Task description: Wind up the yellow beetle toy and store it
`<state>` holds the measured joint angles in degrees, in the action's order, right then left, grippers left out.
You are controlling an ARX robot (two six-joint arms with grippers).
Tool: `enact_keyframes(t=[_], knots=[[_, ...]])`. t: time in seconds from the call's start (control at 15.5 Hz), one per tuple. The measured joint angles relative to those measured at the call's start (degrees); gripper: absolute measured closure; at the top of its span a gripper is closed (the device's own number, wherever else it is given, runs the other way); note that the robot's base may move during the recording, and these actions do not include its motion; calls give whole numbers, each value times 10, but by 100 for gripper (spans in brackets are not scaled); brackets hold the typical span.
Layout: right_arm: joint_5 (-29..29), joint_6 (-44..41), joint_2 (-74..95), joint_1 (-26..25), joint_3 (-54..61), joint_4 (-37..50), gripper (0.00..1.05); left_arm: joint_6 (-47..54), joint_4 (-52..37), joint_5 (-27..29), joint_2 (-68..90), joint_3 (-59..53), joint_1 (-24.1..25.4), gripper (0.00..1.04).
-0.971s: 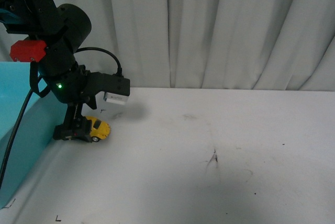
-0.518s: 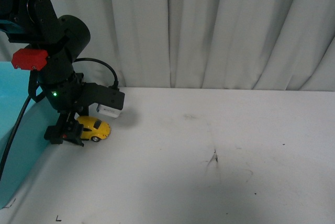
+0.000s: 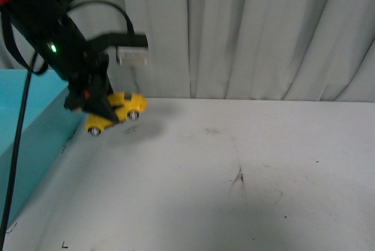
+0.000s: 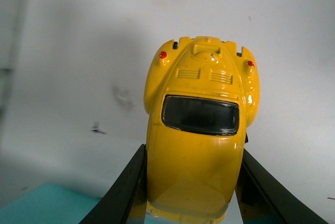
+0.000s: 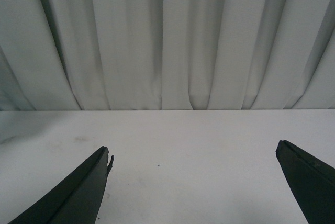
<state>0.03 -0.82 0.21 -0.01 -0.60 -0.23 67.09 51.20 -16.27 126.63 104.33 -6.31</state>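
Yellow beetle toy (image 3: 122, 110), front view: held in the air above the far-left part of the white counter (image 3: 234, 204), clear of the surface, w/ a soft shadow under it. Body is tilted, right end higher than left end; two wheels w/ silver hubs show on the near side. Left gripper (image 3: 105, 109) is closed on the toy from above-left, black arm running up to the top-left corner. A green light (image 3: 53, 47) glows on the arm, a white block (image 3: 132, 58) sticks out from it to the right, and a black cable (image 3: 20, 145) hangs down the left edge. A teal bin (image 3: 26, 128) stands at far left, just left of the toy; can't tell if toy is over it or beside it. Grey curtain (image 3: 263, 34) hangs behind. A dark scuff (image 3: 239, 176) marks the counter mid-scene.

Left wrist view: toy fills the centre, roof up, rear window, vents and two red tail lights pointing away from the camera. Black fingers (image 4: 125, 187) press on both flanks, one per side, jaws narrowed to the car's width. White counter lies below, a strip of teal at one corner.

Right wrist view: right gripper (image 5: 193, 182) spread wide, holds nothing; its two dark fingers (image 5: 78, 192) sit well apart over bare counter, curtain beyond
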Motion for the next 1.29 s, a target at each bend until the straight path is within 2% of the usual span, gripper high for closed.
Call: enact_keyframes(t=[0.06, 0.13, 0.19, 0.78, 0.97, 1.29], knots=[[0, 0, 0, 0, 0, 0, 7, -123, -105, 17, -110, 7, 108, 65], [0, 0, 0, 0, 0, 0, 7, -223, -156, 100, -115, -40, 205, 65], [0, 0, 0, 0, 0, 0, 7, -249, -179, 129, -117, -70, 226, 65], [0, 0, 0, 0, 0, 0, 7, -297, -203, 169, -115, -130, 250, 65], [0, 0, 0, 0, 0, 0, 7, -324, -237, 182, -106, -161, 256, 65], [0, 0, 0, 0, 0, 0, 7, -380, -263, 183, -40, -179, 228, 65]])
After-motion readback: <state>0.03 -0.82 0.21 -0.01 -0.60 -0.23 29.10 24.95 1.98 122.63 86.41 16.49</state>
